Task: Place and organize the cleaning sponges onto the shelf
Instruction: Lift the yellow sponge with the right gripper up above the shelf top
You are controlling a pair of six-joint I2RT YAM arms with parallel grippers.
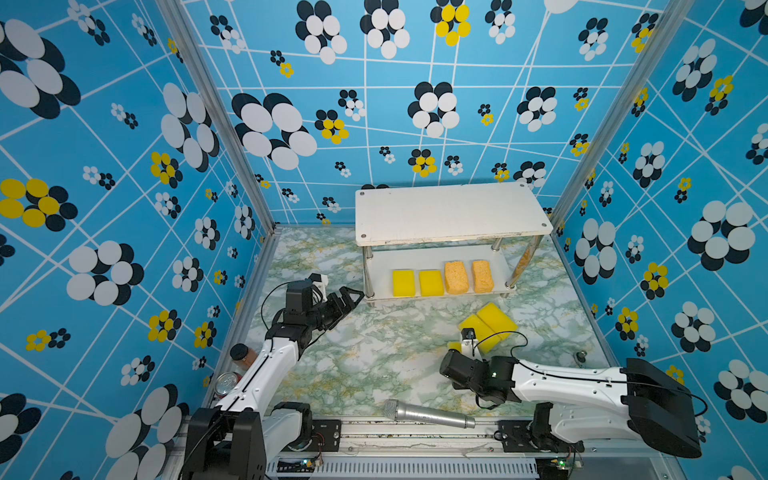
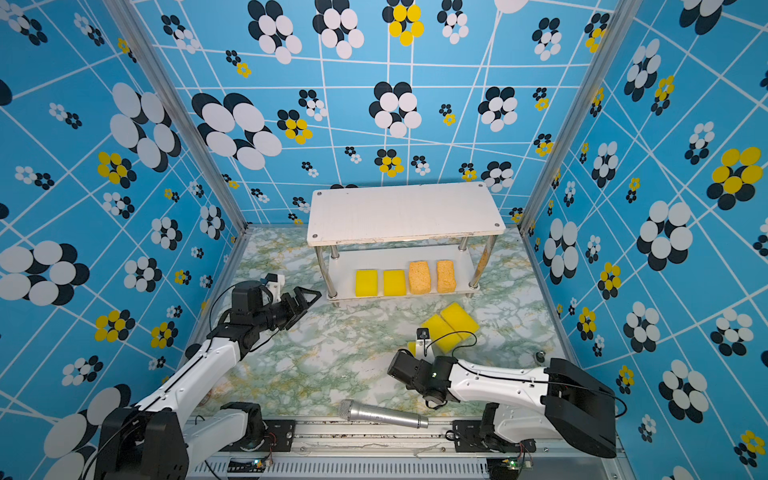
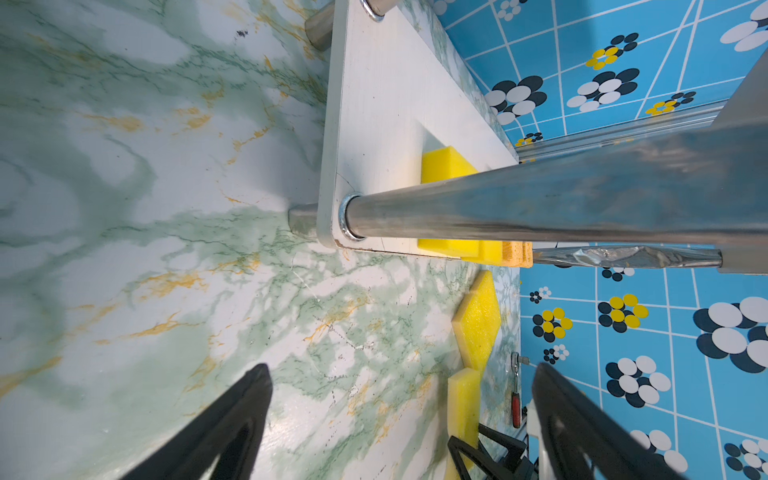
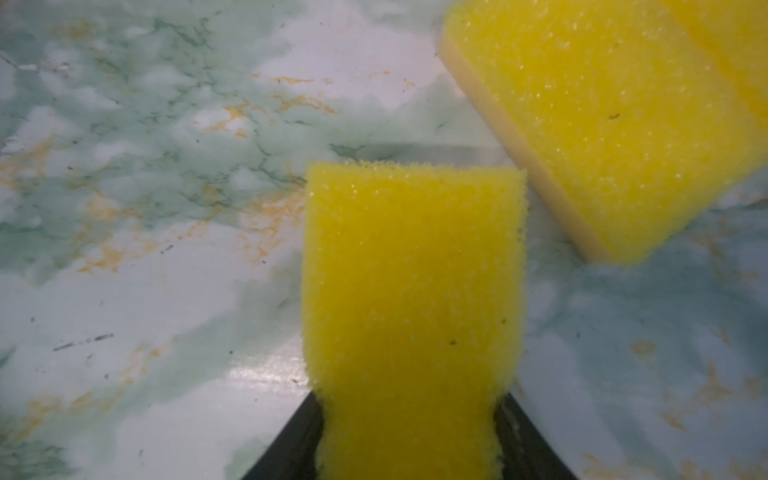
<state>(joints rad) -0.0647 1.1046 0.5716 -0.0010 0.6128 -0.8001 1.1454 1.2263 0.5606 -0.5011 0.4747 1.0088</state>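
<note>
The shelf [image 1: 449, 212] stands at the back right in both top views. Its lower board [image 1: 500, 266] carries two small yellow sponges [image 1: 404, 283] and two orange-tan sponges [image 1: 456, 277] in a row. Two long flat yellow sponges [image 1: 498, 318] lie side by side on the marble table in front of it. My right gripper [image 4: 409, 415] points down beside them, shut on a third flat yellow sponge [image 4: 411, 291], which is pinched in at the jaws. My left gripper [image 3: 401, 368] hangs open and empty near the shelf's front left chrome leg [image 3: 540, 199].
A silver microphone [image 1: 428, 414] lies along the table's front edge. A drink can [image 1: 227, 382] and a dark-lidded jar [image 1: 243, 355] stand by the left wall behind the left arm. A small red-handled tool [image 3: 515, 399] lies near the right wall.
</note>
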